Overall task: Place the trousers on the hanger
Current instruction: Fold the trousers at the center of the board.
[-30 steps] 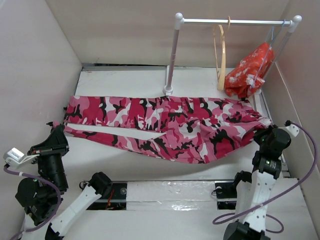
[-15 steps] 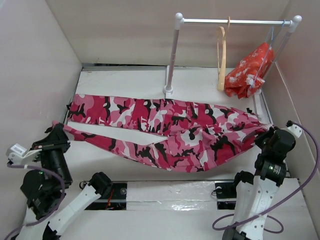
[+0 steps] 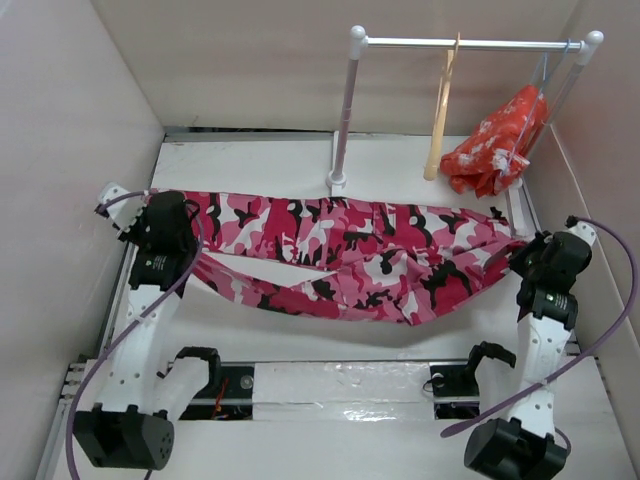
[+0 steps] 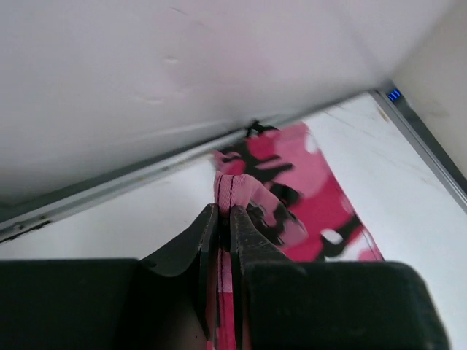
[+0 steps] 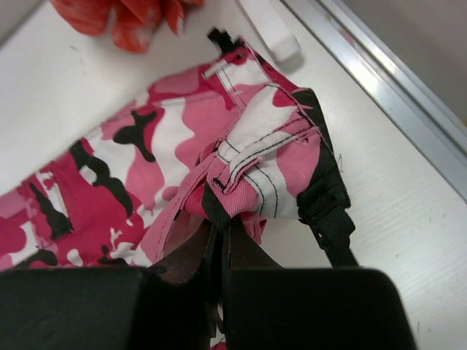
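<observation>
Across the middle of the white worktop [image 3: 250,160] the camouflage trousers [image 3: 350,250] stretch from the left edge to the right edge, with the waist on the right and the two legs running left. The legs part toward the left, and the nearer one bows toward the near edge.

At the left edge, the left gripper [image 4: 222,219] is clenched on one leg. A narrow fold of pink and red fabric runs up between its two dark fingers and pokes out just past the tips. Beyond it, the other leg's end [image 4: 292,175] lies flat on the worktop, close to the metal strip [image 4: 109,189] at the foot of the wall.

At the right edge, the right gripper [image 5: 217,232] is grasping the waistband [image 5: 270,168], with bunched fabric pinched between the closed fingers. A black strap [image 5: 328,211] hangs from the waistband beside the fingers, and a metal rail [image 5: 394,95] borders the worktop just to the right.

Near the far right corner stands a white garment rack [image 3: 345,110]. The tan wooden hanger [image 3: 441,110] hangs by its hook from the top bar, seen nearly edge-on and well apart from the trousers. Further right on the same bar, an orange-red floral cloth [image 3: 500,140] droops down to the worktop. In the right wrist view its lower part lies just beyond the waistband.
</observation>
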Robot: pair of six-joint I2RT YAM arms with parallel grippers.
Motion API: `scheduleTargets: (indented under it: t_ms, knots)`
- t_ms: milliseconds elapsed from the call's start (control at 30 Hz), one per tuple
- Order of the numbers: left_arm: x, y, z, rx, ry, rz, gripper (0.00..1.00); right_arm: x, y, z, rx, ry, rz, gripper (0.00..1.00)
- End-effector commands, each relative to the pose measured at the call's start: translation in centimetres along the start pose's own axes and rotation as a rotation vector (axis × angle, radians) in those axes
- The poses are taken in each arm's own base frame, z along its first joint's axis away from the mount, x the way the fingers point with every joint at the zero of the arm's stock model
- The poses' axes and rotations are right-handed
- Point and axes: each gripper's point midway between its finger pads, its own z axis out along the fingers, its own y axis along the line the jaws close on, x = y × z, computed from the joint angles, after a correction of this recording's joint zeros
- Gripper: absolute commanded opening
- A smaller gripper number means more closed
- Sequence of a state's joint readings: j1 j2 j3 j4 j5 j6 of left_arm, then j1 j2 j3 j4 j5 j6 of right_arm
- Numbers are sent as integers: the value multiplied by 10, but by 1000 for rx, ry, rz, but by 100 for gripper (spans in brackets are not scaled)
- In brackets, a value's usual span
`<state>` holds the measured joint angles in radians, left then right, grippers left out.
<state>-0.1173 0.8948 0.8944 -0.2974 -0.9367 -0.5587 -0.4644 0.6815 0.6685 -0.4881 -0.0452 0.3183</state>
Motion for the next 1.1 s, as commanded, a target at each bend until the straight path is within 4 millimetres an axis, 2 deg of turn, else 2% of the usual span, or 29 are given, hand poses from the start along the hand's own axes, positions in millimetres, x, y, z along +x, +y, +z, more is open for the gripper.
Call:
scheduleTargets:
  t_ms: [0, 33, 67, 100, 133, 233, 267, 300, 367, 400, 433, 500, 533, 600, 633, 667, 700, 733, 767, 833, 867, 900, 967, 1000, 1067]
  knots:
    - [-30, 19, 3, -84, -49, -106, 0, -47, 18, -3, -73, -196, 4, 0]
    - [-18, 17, 14, -129, -26, -79, 0, -47, 18, 0, -73, -193, 4, 0]
    - [-18, 33, 28, -206, -22, -71, 0, -48, 17, 6, -62, -186, 5, 0]
    - [-14, 35, 35, -228, 18, -58, 0, -50, 16, 10, -54, -184, 7, 0]
    - [-2, 39, 49, -277, 56, -29, 0, -52, 14, 13, -37, -184, 7, 0]
    - [6, 50, 72, -352, 118, -40, 0, -61, 15, 25, -25, -173, 10, 0]
    - [5, 49, 75, -355, 116, -35, 0, -67, 18, 29, -33, -192, 17, 0]
    - [-1, 47, 79, -371, 92, -35, 0, -64, 16, 38, -26, -172, 22, 0]
    - [0, 40, 94, -394, 91, 3, 0, -73, 17, 52, -11, -173, 42, 0]
    - [-7, 38, 94, -393, 77, -6, 0, -71, 16, 58, -7, -161, 48, 0]
    - [-2, 35, 101, -405, 88, 14, 0, -77, 20, 61, -21, -162, 52, 0]
    - [-8, 25, 110, -398, 76, 8, 0, -81, 29, 69, -57, -153, 63, 0]
    - [-5, 24, 118, -411, 83, 20, 0, -78, 31, 79, -49, -137, 67, 0]
    - [-10, 15, 126, -400, 70, 11, 0, -93, 37, 87, -51, -161, 75, 0]
    - [-6, 12, 133, -404, 72, 29, 0, -88, 39, 98, -26, -138, 69, 0]
    - [-6, 9, 136, -401, 70, 32, 0, -99, 46, 100, -30, -154, 67, 0]
    - [-3, 4, 144, -399, 73, 36, 0, -100, 49, 105, -25, -152, 64, 0]
    - [0, 1, 148, -397, 78, 44, 0, -100, 56, 110, -20, -151, 55, 0]
    - [1, -2, 152, -394, 80, 49, 0, -96, 59, 123, -15, -138, 54, 0]
    - [8, -11, 165, -381, 83, 55, 0, -102, 68, 133, -8, -138, 42, 0]
    - [10, -14, 170, -378, 86, 64, 0, -90, 71, 148, 8, -100, 20, 0]
    - [7, -24, 173, -361, 75, 58, 0, -99, 73, 153, 23, -113, 20, 0]
    - [17, -33, 183, -360, 83, 84, 0, -97, 77, 165, 29, -99, 7, 0]
    - [14, -38, 188, -355, 78, 88, 0, -87, 78, 177, 41, -69, -2, 0]
    - [22, -44, 199, -356, 83, 105, 0, -94, 81, 186, 43, -83, 0, 0]
